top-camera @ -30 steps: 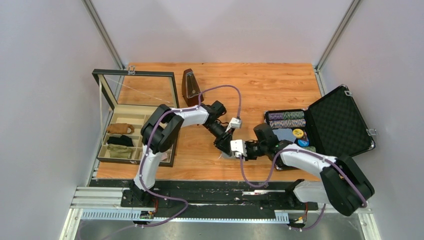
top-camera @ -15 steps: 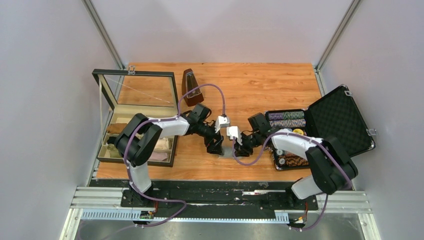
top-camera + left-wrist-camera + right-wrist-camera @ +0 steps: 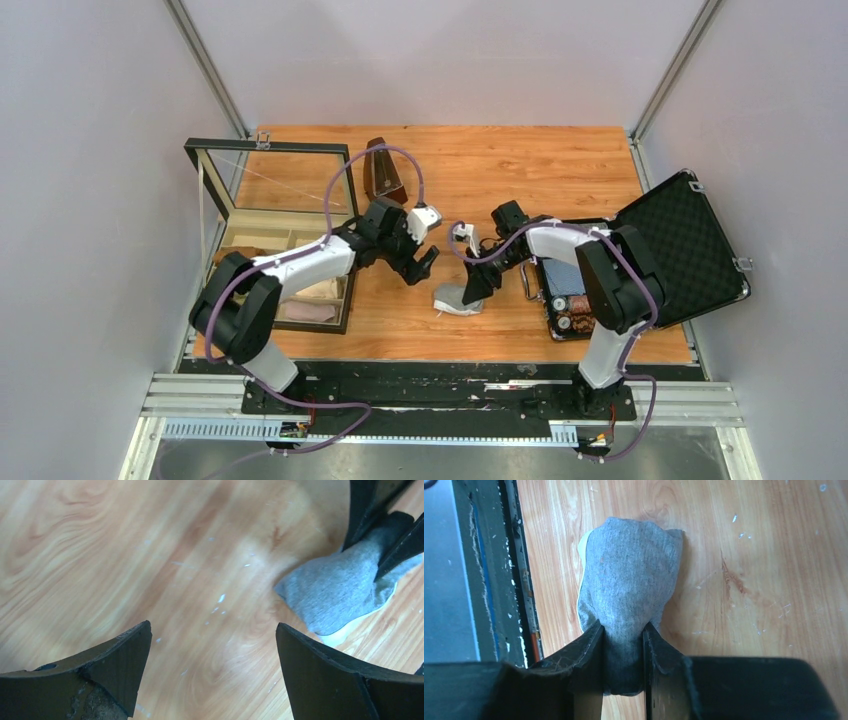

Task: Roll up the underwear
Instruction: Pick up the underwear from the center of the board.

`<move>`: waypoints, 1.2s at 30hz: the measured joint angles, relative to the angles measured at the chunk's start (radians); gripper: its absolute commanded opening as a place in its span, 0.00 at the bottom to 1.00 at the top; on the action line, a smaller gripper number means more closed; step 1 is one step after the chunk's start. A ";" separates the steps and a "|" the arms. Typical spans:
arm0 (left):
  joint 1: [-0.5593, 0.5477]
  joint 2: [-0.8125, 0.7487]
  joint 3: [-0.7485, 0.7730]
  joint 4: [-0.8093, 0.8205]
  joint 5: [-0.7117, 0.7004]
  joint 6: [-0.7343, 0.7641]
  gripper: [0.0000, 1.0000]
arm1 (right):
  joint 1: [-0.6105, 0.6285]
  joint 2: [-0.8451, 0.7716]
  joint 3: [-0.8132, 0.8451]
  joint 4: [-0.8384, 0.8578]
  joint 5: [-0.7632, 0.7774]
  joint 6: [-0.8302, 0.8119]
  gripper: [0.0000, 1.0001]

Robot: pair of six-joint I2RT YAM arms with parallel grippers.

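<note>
Two arms are reaching in over the wooden table (image 3: 520, 160), their grippers meeting left of the open black case (image 3: 680, 240). From above, the underwear (image 3: 450, 300) is lying as a small grey bundle on bare wood left of that case. Its long axis is running from the case toward the table's left side. The right arm is folding back across the case's left rim, and the right gripper (image 3: 472, 290) is pinching the bundle's case-side end. The left arm is stretching low, and the left gripper (image 3: 421, 264) is hovering farther from the case, clear of the cloth.

Seen from the left wrist, that gripper's fingers (image 3: 115, 675) are gaping wide over nothing but wood. The underwear (image 3: 340, 587) is tapering up into the other claw's dark tips, with white trim peeking out along its lower edge.

Seen from the right wrist, the right gripper (image 3: 621, 636) is nearly closed, squeezing a narrow neck of grey fabric. The underwear (image 3: 629, 575) is fanning straight away from the fingers. The black edge rail (image 3: 519, 580) is running close along its trimmed side, and open wood is spreading on the other.
</note>
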 measured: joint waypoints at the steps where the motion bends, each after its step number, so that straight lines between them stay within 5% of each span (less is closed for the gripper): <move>1: 0.007 -0.026 0.002 -0.016 -0.031 -0.015 1.00 | -0.003 0.014 0.014 -0.018 -0.006 0.010 0.00; 8: 0.000 -0.117 0.027 -0.064 -0.078 0.005 0.95 | -0.055 0.188 0.160 -0.186 -0.126 0.094 0.00; 16: -0.104 -0.318 -0.195 0.082 0.116 0.517 0.94 | -0.166 0.454 0.364 -0.423 -0.308 0.239 0.00; 24: -0.131 -0.214 -0.205 0.218 0.213 0.848 1.00 | -0.191 0.610 0.526 -0.573 -0.460 0.253 0.00; 32: -0.186 -0.059 -0.173 0.246 0.213 0.999 1.00 | -0.194 0.618 0.528 -0.591 -0.539 0.343 0.00; 36: -0.219 -0.003 -0.232 0.427 0.108 1.026 0.95 | -0.195 0.619 0.519 -0.568 -0.565 0.386 0.00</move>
